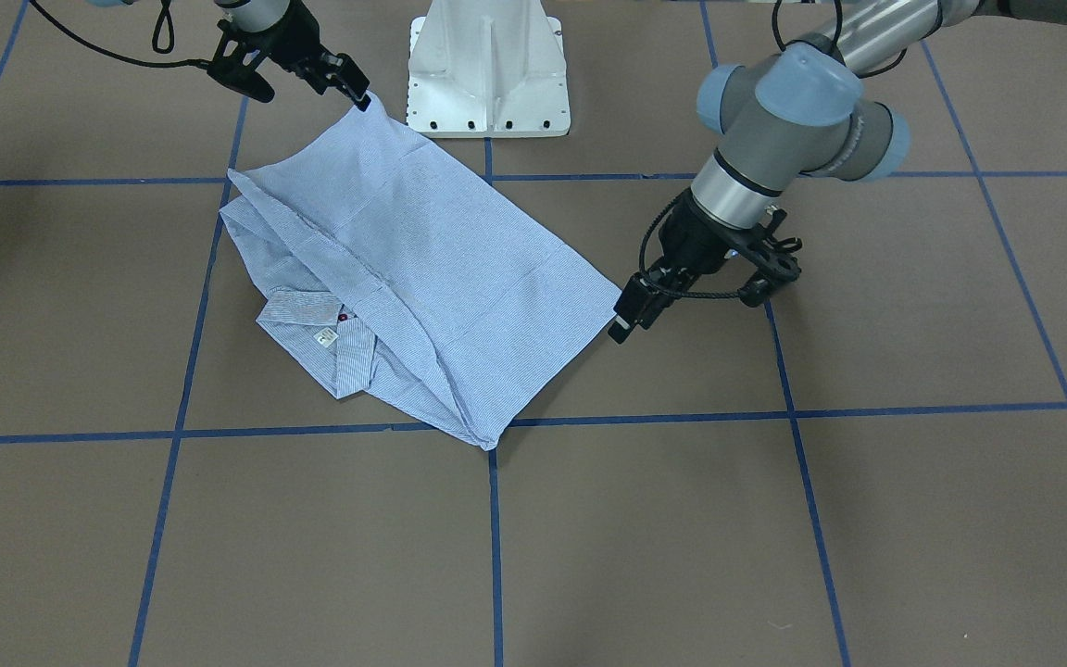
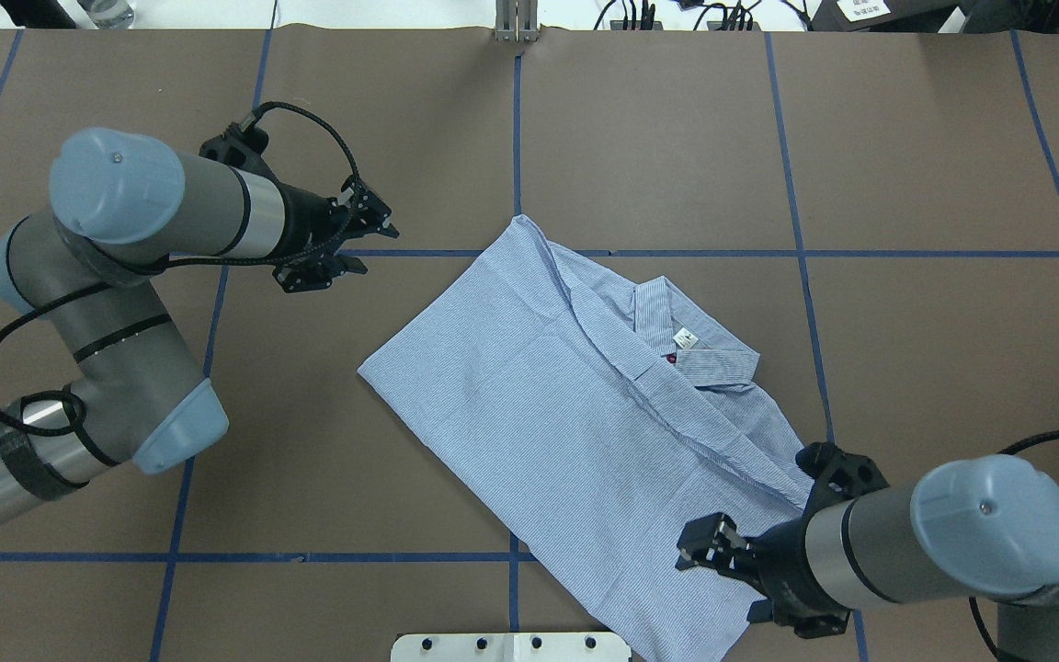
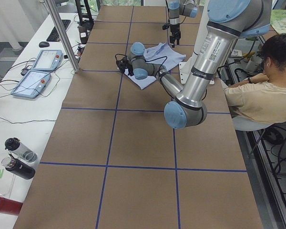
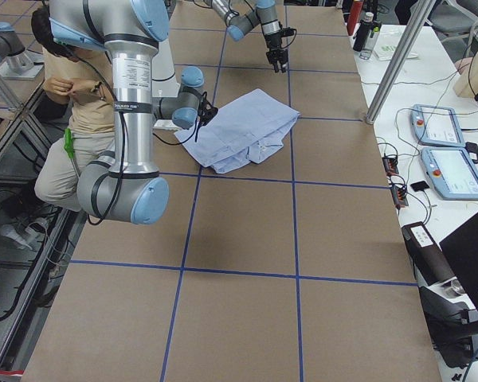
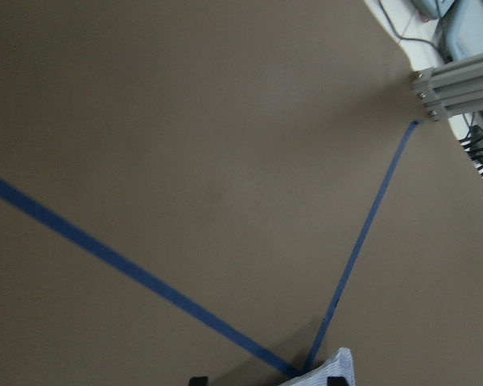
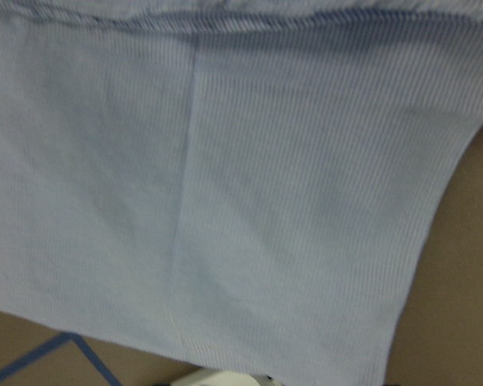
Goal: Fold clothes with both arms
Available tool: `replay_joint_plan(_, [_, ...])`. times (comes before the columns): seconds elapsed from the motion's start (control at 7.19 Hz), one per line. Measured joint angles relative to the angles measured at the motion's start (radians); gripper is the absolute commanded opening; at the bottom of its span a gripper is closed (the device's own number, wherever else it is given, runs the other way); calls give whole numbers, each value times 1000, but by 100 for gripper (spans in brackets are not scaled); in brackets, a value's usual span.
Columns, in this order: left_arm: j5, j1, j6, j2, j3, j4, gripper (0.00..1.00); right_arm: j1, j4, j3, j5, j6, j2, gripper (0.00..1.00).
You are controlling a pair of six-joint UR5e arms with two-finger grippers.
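**Striped shirt half-folded, both arms standing off**

Brown paper covers the tabletop [image 1: 682, 556], ruled into large squares by blue tape lines [image 1: 494, 537]. Seen from the operators' side, the nearest stretch carries nothing but that grid.

Beyond it lies the shirt [image 1: 441, 269], light blue with fine white stripes, set diagonally across a crossing of the tape. It is folded over on itself, with a broad smooth panel on top. The collar [image 1: 311, 315] juts out from under that panel's edge, and on it show the small white neck label [image 1: 325, 337] and a red button just beside it.

At about the same depth, the left end effector [image 2: 375, 245] hangs just off the shirt's side corner. Its fingers are spread apart and carry nothing. Its wrist camera sees bare paper, two tape lines and only the tip of that cloth corner at the bottom edge, close by the fingertips. The overhead view shows the corner lying flat on the tabletop.

Farther back, the right end effector [image 1: 362, 95] hangs open above the shirt's far corner. The cloth lies flat below its fingertips. Its wrist camera is filled with striped fabric, with a strip of brown paper down one side.

Farthest back stands the white pedestal [image 1: 487, 74], just beyond the far corner. In the side view a seated person [image 3: 257, 90] is behind it.
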State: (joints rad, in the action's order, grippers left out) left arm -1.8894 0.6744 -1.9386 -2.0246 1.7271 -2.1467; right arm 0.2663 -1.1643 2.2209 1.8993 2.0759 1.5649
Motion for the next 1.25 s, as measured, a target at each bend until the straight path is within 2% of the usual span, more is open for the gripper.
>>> replay_joint_plan(0.28, [64,-78,-27,63,45,52,69,162,-1,-103,0,-7,-103,100])
replay_joint_plan(0.56, [101,-114,-66,121,34,-6,68,272,-3,-213,-3,-17,-195,100])
replay_joint_plan(0.7, [117,-140,-99,131,13,-52,63,294,-3,-239,-7,-34,-211,100])
replay_joint_plan(1.11, [156,-215,-128,121,-27,-87,59,309,-3,-270,-20,-57,-224,100])
replay_joint_plan(1.25, [159,-222,-128,117,-32,-88,51,311,-3,-275,-21,-58,-225,100])
